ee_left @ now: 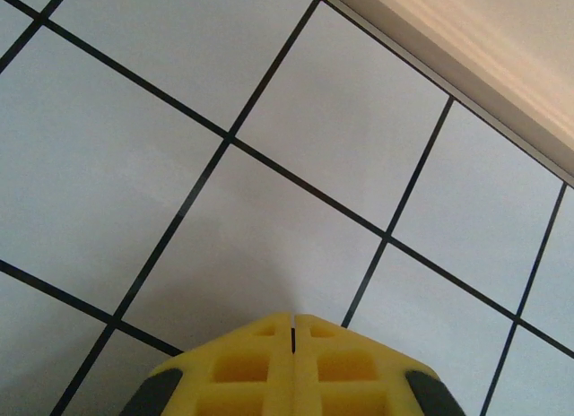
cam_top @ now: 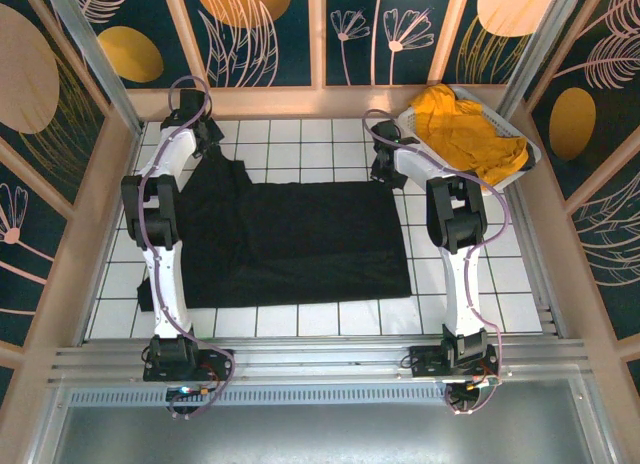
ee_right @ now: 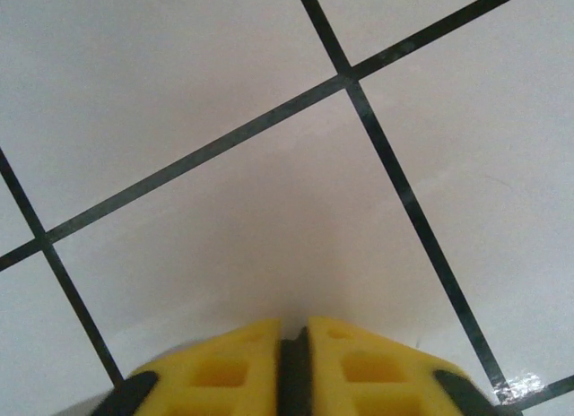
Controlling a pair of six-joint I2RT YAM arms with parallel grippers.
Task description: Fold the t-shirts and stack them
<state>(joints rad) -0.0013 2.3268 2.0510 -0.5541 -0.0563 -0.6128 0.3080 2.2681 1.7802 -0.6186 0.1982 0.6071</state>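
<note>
- Checking progress on the fold-and-stack job: judged early, with no fold made and no stack begun.
- Black t-shirt spread open across the middle of the worktop, lying mostly flat, near edge straight. Far left corner drawn up into a peak toward the left arm, as seen from overhead.
- Left hand placed at that far left corner, pads pressed together to a hairline seam. No cloth visible between them from the wrist camera; judged pinched on the black t-shirt, given the raised peak.
- Right hand placed at the far right corner of the same shirt, low over the tiles. Pads nearly together, with a dark strip filling the gap; judged to be black cloth caught there rather than open space.
- Mustard-yellow t-shirt crumpled in the white basket at the far right corner, well apart from the black one, touched by neither hand.
- Outstanding: every fold of the black t-shirt, beginning most likely with the far edge brought toward the near edge; then retrieval, spreading and folding of the yellow one; then stacking.
- Noted as a risk: uneven lift between the two corners, likely to skew the first fold.
</note>
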